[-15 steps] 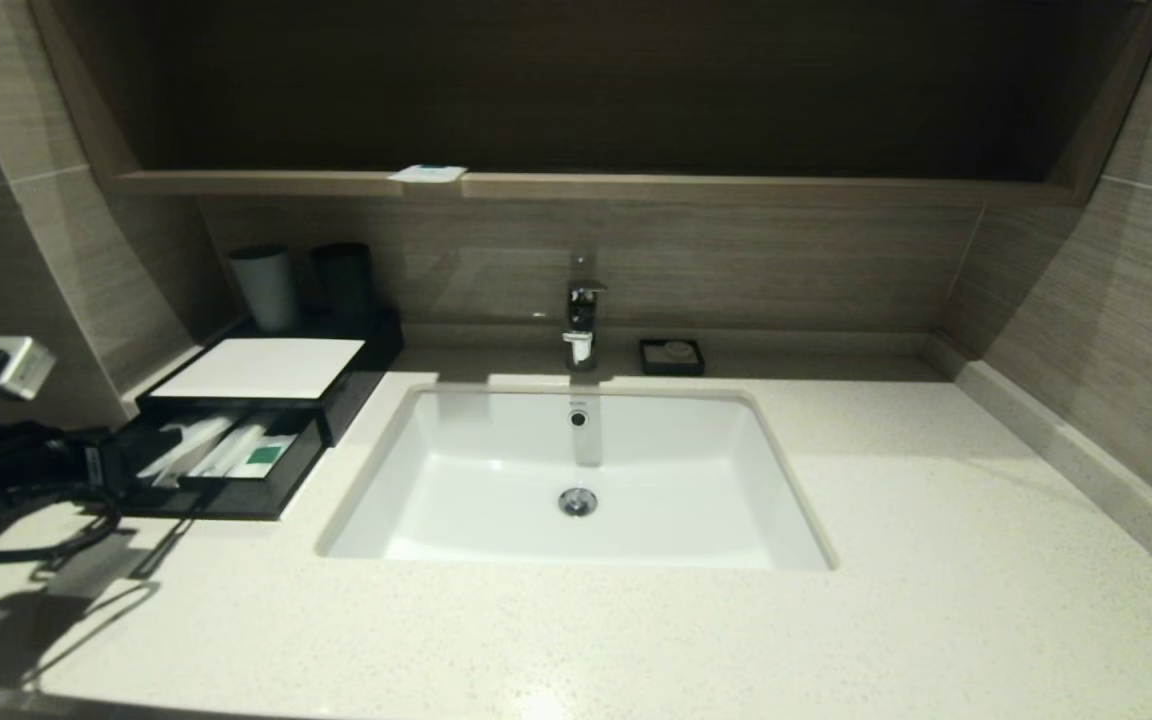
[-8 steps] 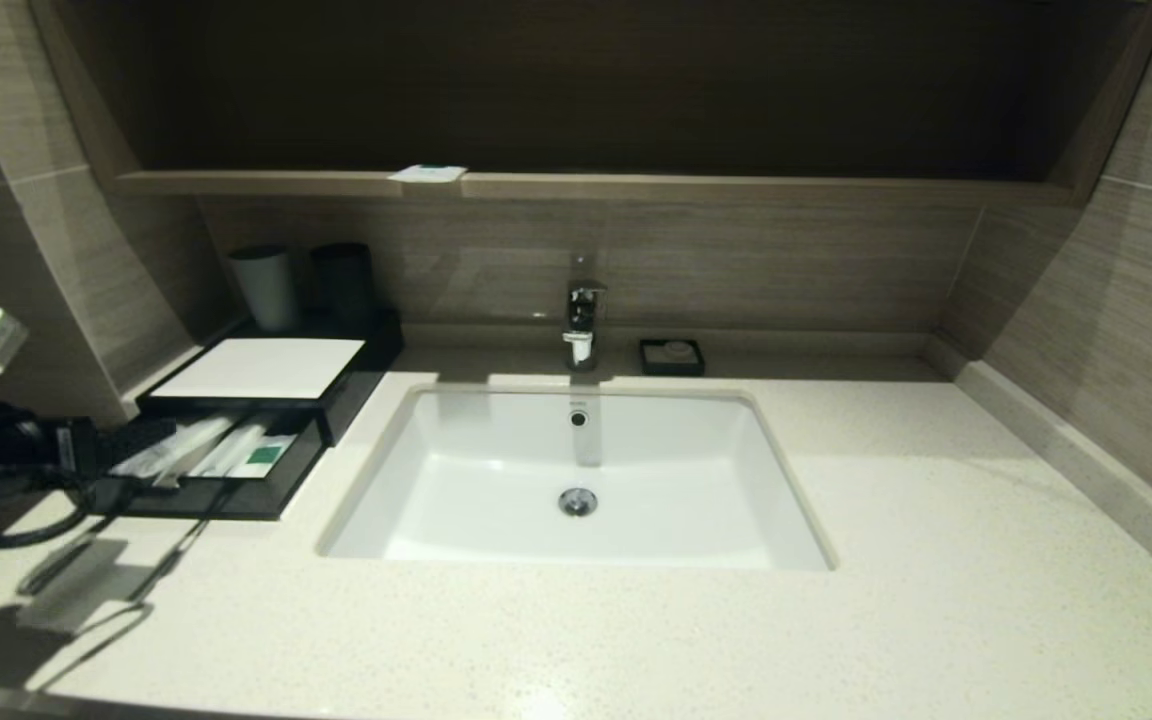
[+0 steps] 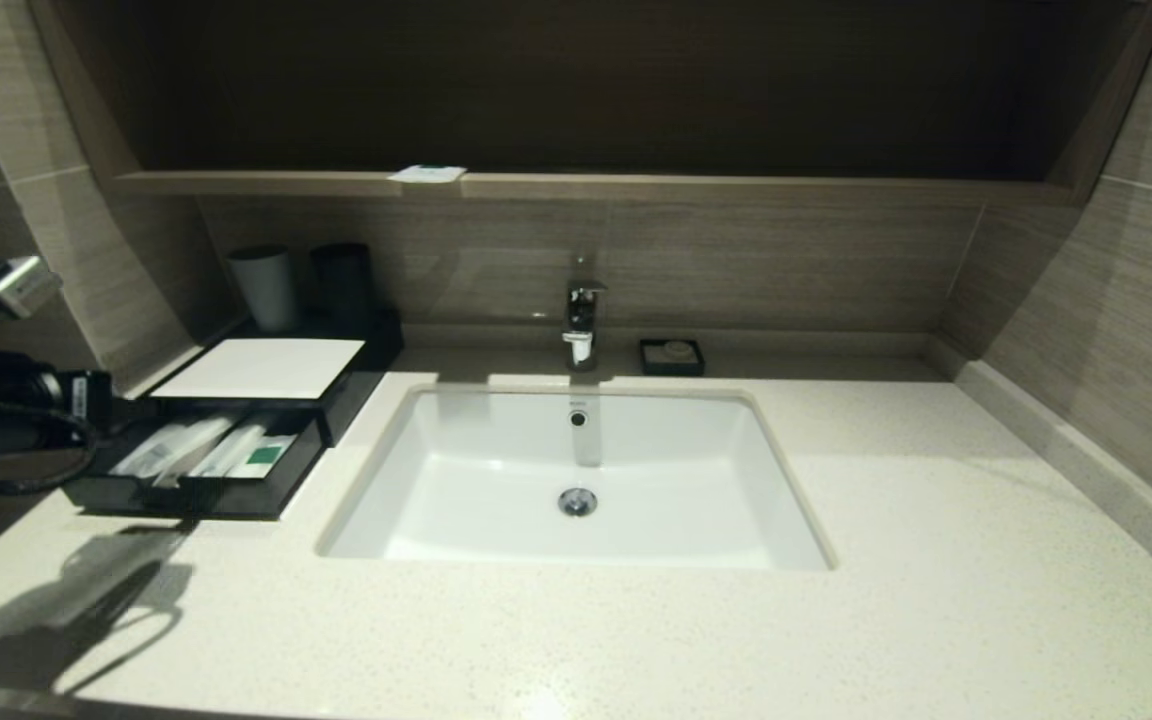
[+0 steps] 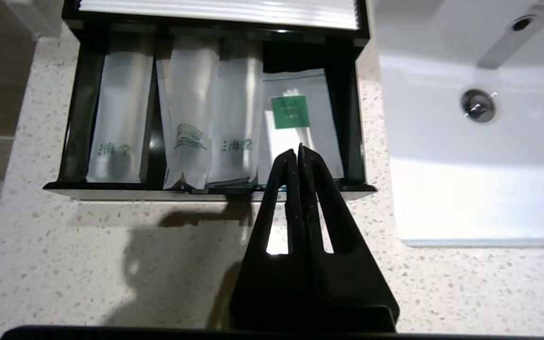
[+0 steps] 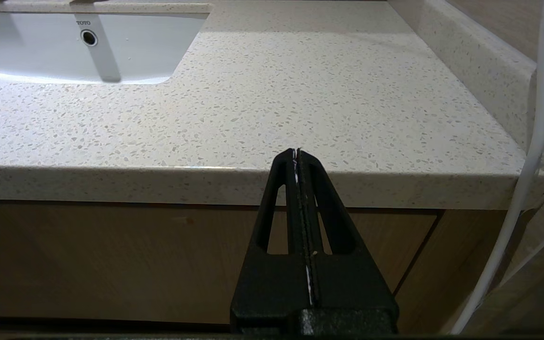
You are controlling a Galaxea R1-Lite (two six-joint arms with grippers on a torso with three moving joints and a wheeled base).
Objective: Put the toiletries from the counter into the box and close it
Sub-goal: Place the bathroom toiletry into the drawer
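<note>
Left end effector (image 4: 299, 150): fingers pressed together, holding nothing, poised above the front edge of the open drawer (image 4: 206, 189) of the box (image 3: 261, 368). Directly beyond its tips lies a flat sachet with a green mark (image 4: 295, 118), in the drawer's end compartment nearest the sink (image 4: 465, 156). Further along from the end effector, away from the sink, three narrow white pouches (image 4: 191, 118) lie lengthwise side by side; two carry green printed characters, the middle one a green wave pattern. The outermost pouch (image 4: 118, 108) sits in its own section behind a black divider.

Box: white top panel in place, drawer pulled fully forward on the speckled desk (image 3: 636, 640).

One flat white sachet (image 3: 426, 174) lies on the wooden shelf (image 3: 736, 187), well beyond and above the left end effector; it appears to overhang the front edge slightly, though the head view is too distant to confirm.

Behind the box stand a white cup (image 3: 263, 287) and a black cup (image 3: 343, 281).

Right end effector (image 5: 298, 152): fingers together, empty, parked in front of the desk's front edge, well apart from the box
</note>
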